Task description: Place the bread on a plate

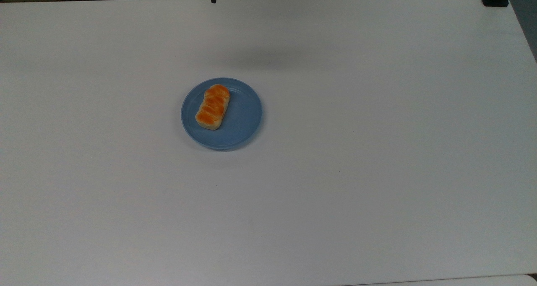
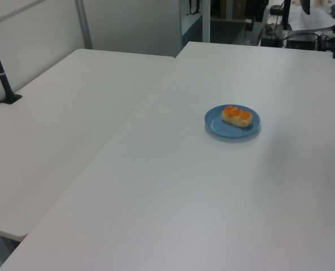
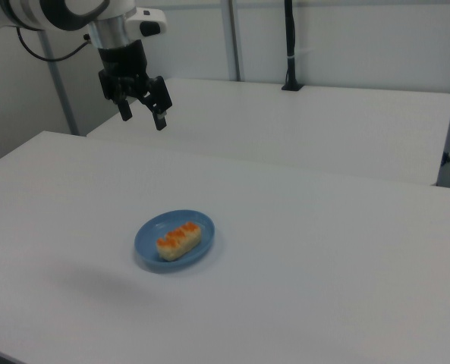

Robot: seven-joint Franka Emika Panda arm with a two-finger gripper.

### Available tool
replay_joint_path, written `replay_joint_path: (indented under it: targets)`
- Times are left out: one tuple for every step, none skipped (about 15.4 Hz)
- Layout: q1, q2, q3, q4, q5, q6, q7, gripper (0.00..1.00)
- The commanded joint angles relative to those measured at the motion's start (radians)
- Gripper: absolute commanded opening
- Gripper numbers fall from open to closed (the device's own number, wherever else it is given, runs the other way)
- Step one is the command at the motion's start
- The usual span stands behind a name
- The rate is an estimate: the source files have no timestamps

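Orange-striped bread (image 1: 212, 107) lay inside the blue plate (image 1: 243, 126) on the white worktop (image 1: 377, 152); the gripper (image 3: 143, 110), jaws apart and empty, hung well clear, presumably finished.

No text, label, brand, number or sign can be read anywhere, neither on the plain light-blue plate (image 1: 241, 122), on the bread (image 1: 212, 106), on the white worktop (image 1: 377, 152), nor on the arm's tool (image 3: 142, 115).
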State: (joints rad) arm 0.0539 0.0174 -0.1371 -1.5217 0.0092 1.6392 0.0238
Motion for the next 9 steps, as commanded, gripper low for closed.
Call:
replay_joint_path:
  targets:
    - [-0.011,-0.022,0.001,-0.021,0.002,0.008,-0.018,1.00]
    - [-0.011,-0.020,0.002,-0.021,0.003,0.008,-0.016,1.00]
    - [-0.011,-0.020,0.001,-0.021,0.003,0.008,-0.016,1.00]
    - [-0.011,-0.020,0.002,-0.021,0.003,0.010,-0.016,1.00]
    - [-0.011,-0.020,0.002,-0.021,0.003,0.010,-0.016,1.00]
    - [-0.011,-0.019,0.001,-0.021,0.003,0.011,-0.016,1.00]
    - [-0.011,-0.016,0.002,-0.021,0.003,0.011,-0.016,1.00]
    - [-0.011,-0.016,0.002,-0.021,0.003,0.011,-0.016,1.00]
    - [-0.011,-0.016,0.002,-0.021,0.003,0.011,-0.018,1.00]
